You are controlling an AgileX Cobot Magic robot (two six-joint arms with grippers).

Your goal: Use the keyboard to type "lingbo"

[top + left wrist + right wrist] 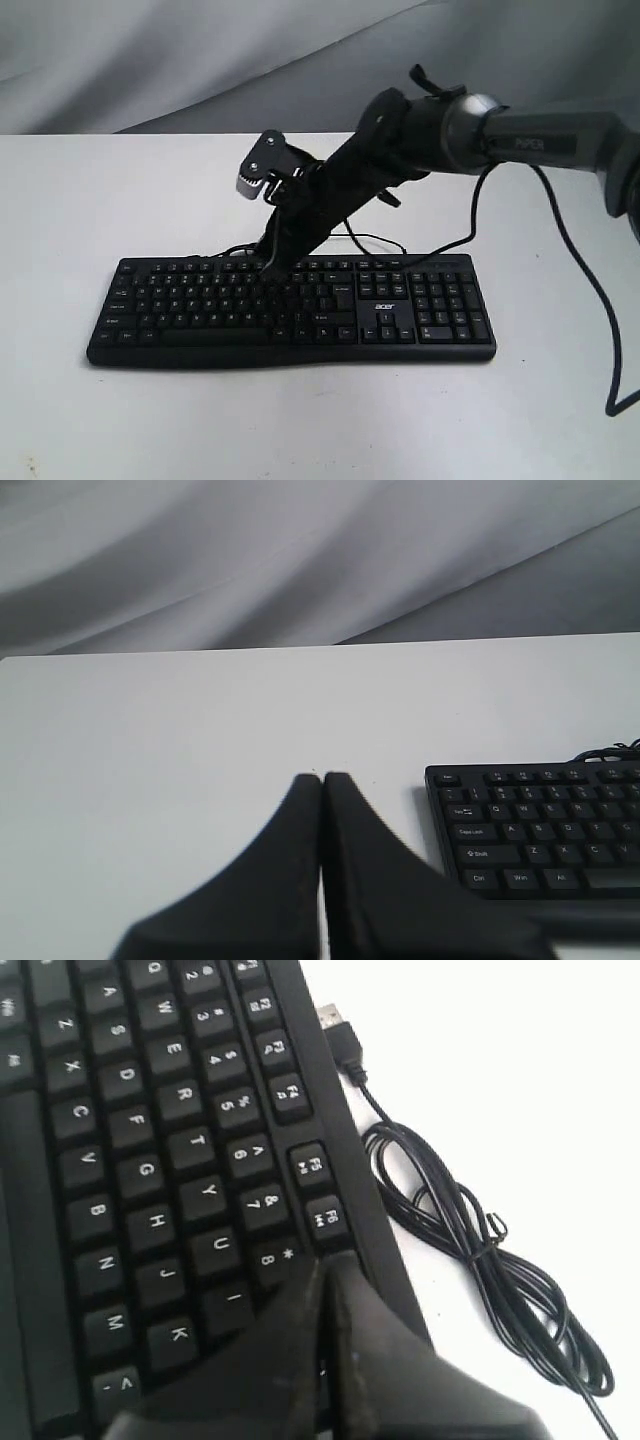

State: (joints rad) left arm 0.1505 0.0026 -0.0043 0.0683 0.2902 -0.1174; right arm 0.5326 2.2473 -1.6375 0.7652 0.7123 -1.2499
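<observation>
The black keyboard [300, 310] lies across the middle of the white table, with its number pad and acer logo to the right. My right gripper [268, 268] reaches down from the right and is shut, its tips over the keyboard's upper rows. In the right wrist view the shut tips [326, 1260] sit just beside the 8 key, past the I key, covering the key beneath; I cannot tell if they touch it. My left gripper [322, 777] is shut and empty over bare table, off the keyboard's [540, 820] Esc and Ctrl end. It is out of the exterior view.
The keyboard's thin black cable [480, 1250] lies coiled on the table behind the keyboard, ending in a loose USB plug [340, 1028]. The right arm's own cable [590, 290] hangs down at the right. Grey cloth [200, 60] backs the table.
</observation>
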